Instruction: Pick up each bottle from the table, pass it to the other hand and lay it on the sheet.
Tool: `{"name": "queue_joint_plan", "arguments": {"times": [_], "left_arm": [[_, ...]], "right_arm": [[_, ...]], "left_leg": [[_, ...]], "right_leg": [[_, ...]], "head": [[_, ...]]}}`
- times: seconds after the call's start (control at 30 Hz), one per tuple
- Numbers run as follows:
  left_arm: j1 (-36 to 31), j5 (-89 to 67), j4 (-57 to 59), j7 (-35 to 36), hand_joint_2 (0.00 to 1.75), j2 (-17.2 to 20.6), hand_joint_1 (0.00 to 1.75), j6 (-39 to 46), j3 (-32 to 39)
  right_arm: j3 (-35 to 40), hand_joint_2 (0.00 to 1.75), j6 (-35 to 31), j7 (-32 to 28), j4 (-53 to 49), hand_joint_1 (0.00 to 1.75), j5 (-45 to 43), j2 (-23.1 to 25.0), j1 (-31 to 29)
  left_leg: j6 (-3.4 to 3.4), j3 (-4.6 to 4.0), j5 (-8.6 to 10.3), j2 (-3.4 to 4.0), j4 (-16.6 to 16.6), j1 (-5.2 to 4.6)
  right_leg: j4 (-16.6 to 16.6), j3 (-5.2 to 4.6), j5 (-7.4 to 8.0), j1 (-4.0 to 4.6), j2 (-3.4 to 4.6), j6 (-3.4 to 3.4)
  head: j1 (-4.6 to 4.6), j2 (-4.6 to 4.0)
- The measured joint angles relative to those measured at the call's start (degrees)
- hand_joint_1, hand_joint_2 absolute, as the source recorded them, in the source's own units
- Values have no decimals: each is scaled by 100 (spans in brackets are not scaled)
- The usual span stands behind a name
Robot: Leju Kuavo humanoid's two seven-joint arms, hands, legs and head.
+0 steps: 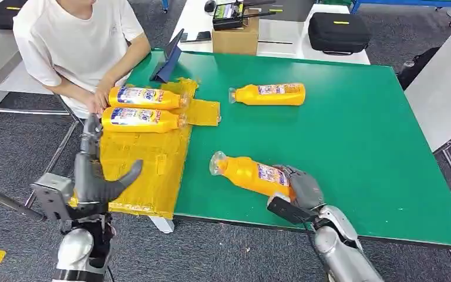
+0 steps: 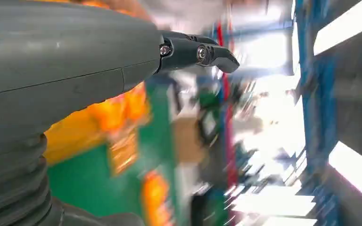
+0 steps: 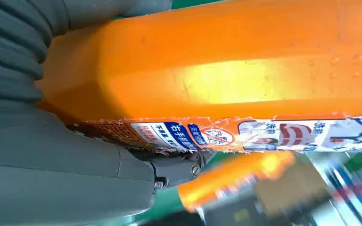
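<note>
While the robot looks down from the near edge of a green table (image 1: 352,147), the scene runs as follows, near to far.
Right hand (image 1: 298,187): at about 5 o'clock, wrapped around the base of an orange bottle (image 1: 252,174); in the wrist view a finger (image 3: 75,174) presses under the label.
Held bottle: carried on its side just above the green top, clear neck pointing toward 10 o'clock.
Left hand (image 1: 94,170): at about 8 o'clock, over the near part of the yellow sheet (image 1: 147,158), holding nothing, fingers straight and spread, thumb out to the side.
Sheet: along the table's left edge, crumpled at its far end.
Two laid bottles (image 1: 144,108): side by side across the sheet's far part, at 10 o'clock.
Person (image 1: 76,47): seated at 11 o'clock, one hand touching those bottles.
Fourth bottle (image 1: 270,94): on bare green at 12 o'clock, well apart from the rest.
Tablet (image 1: 170,59): propped just beyond the sheet.
</note>
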Motion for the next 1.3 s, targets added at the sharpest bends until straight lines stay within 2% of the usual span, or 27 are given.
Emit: {"name": "queue_joint_plan", "arguments": {"times": [0.17, 0.5, 0.7, 0.97, 1.3], "left_arm": [[185, 28, 353, 26, 175, -37, 0, -443, -594], [361, 113, 791, -133, 175, -87, 0, -896, -1257], [389, 186, 832, -255, 175, -87, 0, -1010, -1611], [386, 1073, 771, -297, 175, -208, 0, -1191, -1683], [261, 1673, 681, -308, 175, -269, 0, -1245, -1786]], "right_arm": [[-390, 175, -202, -413, -996, 175, -326, 377, 620], [-557, 175, -274, -812, -1856, 175, -735, 1034, 1019], [-283, 175, -366, -838, -1880, 175, -666, 1315, 1031], [258, 175, -617, -899, -1758, 175, -377, 1503, 988], [949, 175, -912, -796, -1352, 175, -198, 1558, 748]], "left_leg": [[2, -26, -2, 1, 0, -4], [2, -29, -4, 9, 0, -2], [2, -29, -3, 7, -1, -2], [2, -30, -3, 4, -1, -3], [2, -30, -2, 5, -1, -2]], "right_leg": [[-1, -24, -1, -5, 1, 1], [-1, -33, -1, -2, 3, 1], [-1, -32, -2, -2, 3, -1], [-1, -31, -2, -3, 2, 0], [0, -31, -1, -3, 2, -1]], "head": [[2, 0], [2, 0], [2, 0], [2, 0], [2, 0]]}}
